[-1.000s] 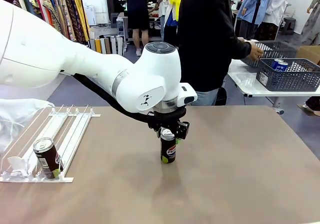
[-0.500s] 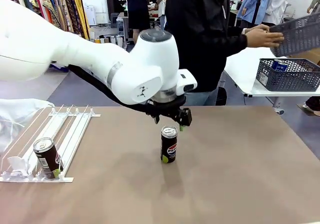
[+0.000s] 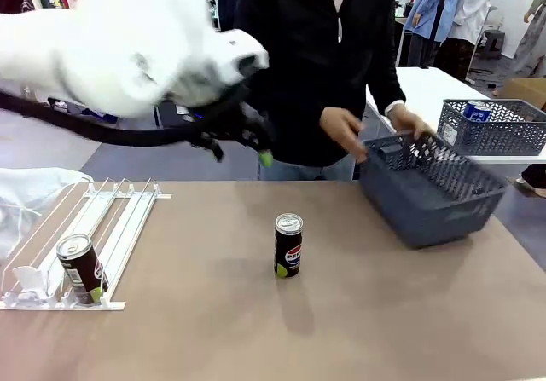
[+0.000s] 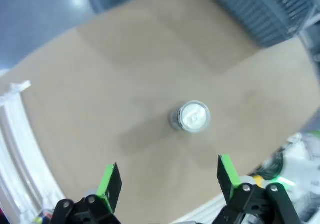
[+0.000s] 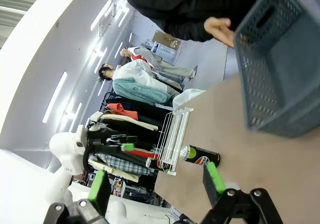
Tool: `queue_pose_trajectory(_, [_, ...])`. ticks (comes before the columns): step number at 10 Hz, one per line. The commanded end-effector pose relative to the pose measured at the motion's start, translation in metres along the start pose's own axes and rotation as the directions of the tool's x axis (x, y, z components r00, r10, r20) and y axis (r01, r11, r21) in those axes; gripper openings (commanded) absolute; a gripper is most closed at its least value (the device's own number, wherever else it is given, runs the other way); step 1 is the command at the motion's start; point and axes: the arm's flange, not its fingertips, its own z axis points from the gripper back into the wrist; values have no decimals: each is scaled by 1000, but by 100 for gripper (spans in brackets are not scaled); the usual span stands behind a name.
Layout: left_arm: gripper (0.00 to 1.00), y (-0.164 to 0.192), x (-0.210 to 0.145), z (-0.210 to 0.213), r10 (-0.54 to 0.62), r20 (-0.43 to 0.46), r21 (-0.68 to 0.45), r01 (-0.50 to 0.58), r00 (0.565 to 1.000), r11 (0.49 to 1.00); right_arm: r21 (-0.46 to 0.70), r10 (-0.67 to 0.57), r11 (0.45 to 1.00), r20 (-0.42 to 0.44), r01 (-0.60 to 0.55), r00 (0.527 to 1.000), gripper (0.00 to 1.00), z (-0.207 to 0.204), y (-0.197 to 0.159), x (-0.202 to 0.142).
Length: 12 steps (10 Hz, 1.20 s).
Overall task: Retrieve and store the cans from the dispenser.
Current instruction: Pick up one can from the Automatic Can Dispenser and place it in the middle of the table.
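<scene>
Left gripper point(image 4: 167, 171) lifted off black can point(image 3: 287, 245), jaws spread empty; right gripper point(image 5: 155, 181) still, open and empty. Basket point(image 3: 426, 198) arrives near can: a bump could topple it.

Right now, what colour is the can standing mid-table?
The can is black with a lime-green mark; front view.

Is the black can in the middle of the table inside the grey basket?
No, the black can stands upright on the table, apart from the grey basket.
</scene>
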Motion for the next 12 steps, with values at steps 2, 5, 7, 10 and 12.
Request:
queue_pose_trajectory(2, [100, 153, -44, 89, 255, 7, -224, -247, 967, 943, 17, 3, 1000, 14, -4, 1000, 100, -1, 4, 3])
queue_pose_trajectory(5, [100, 286, -112, 129, 515, 34, -480, -438, 856, 760, 17, 3, 1000, 14, -4, 1000, 100, -1, 4, 3])
queue_pose_trajectory(7, [100, 345, -165, 125, 639, 41, -634, -474, 768, 611, 17, 3, 1000, 14, -4, 1000, 100, -1, 4, 3])
queue_pose_trajectory(10, [100, 371, -192, 107, 577, -2, -697, -415, 816, 585, 17, 3, 1000, 14, -4, 1000, 100, -1, 4, 3])
queue_pose_trajectory(12, [100, 371, -194, 125, 655, 25, -661, -479, 755, 578, 17, 3, 1000, 14, -4, 1000, 100, -1, 4, 3])
